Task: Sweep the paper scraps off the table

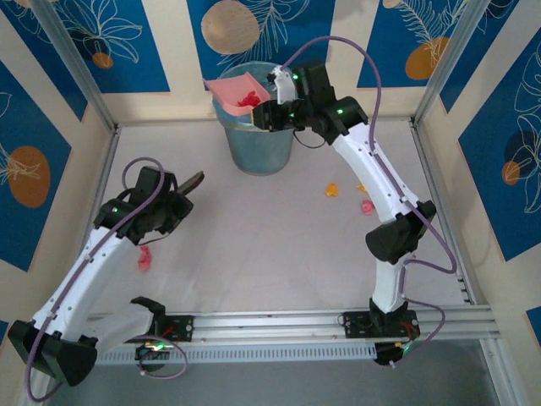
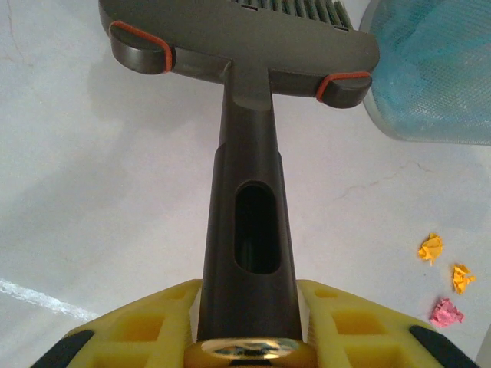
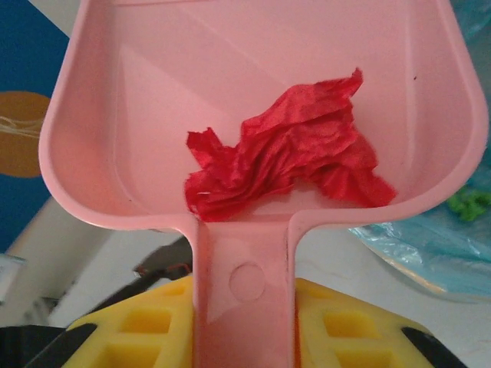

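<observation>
Red paper scrap (image 3: 284, 149) lies crumpled in dustpan (image 3: 138, 100).

The pink dustpan (image 3: 153, 115) has its handle clamped between the yellow fingers (image 3: 138, 326) of the right gripper (image 3: 244, 330). A crumpled red paper scrap (image 3: 288, 149) lies in the pan against its rear wall, by the handle (a green bit (image 3: 469, 204) shows past the right rim, beside pale blue plastic (image 3: 430, 245)).

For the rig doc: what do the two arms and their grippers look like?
Both the left arm and right arm have white links, black joint housings with green lights, and a looping purple cable. The left gripper and right gripper have yellow fingers with square recesses and black pads.
</observation>
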Controlling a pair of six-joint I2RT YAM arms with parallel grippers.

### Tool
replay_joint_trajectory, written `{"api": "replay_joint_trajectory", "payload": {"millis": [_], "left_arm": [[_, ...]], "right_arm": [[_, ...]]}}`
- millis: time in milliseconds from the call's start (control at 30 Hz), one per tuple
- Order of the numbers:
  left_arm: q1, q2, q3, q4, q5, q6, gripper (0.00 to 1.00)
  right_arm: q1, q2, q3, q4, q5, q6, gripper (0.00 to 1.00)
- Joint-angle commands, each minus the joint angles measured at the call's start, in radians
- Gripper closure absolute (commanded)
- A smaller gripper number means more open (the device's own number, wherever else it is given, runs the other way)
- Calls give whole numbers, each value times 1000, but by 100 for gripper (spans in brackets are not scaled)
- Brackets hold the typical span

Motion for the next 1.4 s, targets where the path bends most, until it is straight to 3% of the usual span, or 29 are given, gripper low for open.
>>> {"api": "replay_joint_trajectory", "payload": {"millis": [0,167,400,533,1033,1200,1367], "left_arm": [[9,-14,-7,29,30,-9,100],[11,-18,-7,30,39,-7,100],[9,-18,-9,40,58,-10,100],[9,-18,-4,34,58,-6,100],[9,-9,4,38,58,-3,100],[10,4,7,43,60,1,100],[11,18,12,51,60,4,100]], "right_arm": [[-56,15,39,26,-233,184,100],[-116,50,41,119,-405,401,100],[-156,72,22,235,-499,647,100],[-182,100,23,295,-586,862,100],[-213,136,21,339,-610,1088,100],[-219,142,-39,476,-651,1237,100],[-225,141,-49,520,-638,1282,100]]}}
